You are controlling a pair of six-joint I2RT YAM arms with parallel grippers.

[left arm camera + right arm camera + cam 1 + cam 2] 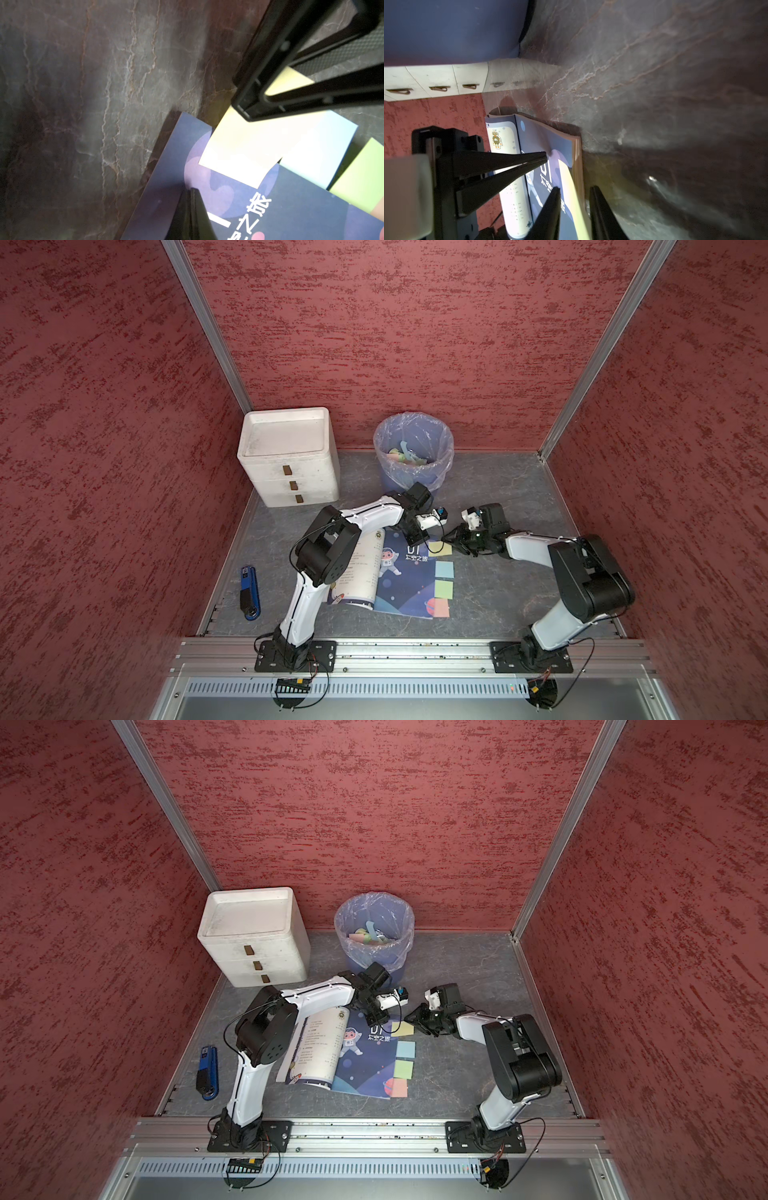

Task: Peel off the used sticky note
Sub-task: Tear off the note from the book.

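The round blue bin with a clear plastic liner [415, 415] holds crumpled coloured paper scraps [405, 456], too tangled to count. The white box of three drawers [291, 456] is closed, so its contents are hidden. Four square notes line the right edge of the open picture book [399, 585] on the grey worktop [498, 593]: the yellow sticky note [440, 547] nearest the bin, then the blue note [444, 569], green note [443, 588] and pink note [441, 608]. The left pincer [546, 157], tips together, presses the page. The right pincer [576, 188] stands narrow astride the yellow note's edge; I cannot tell whether it pinches. The left arm covers part of the book.
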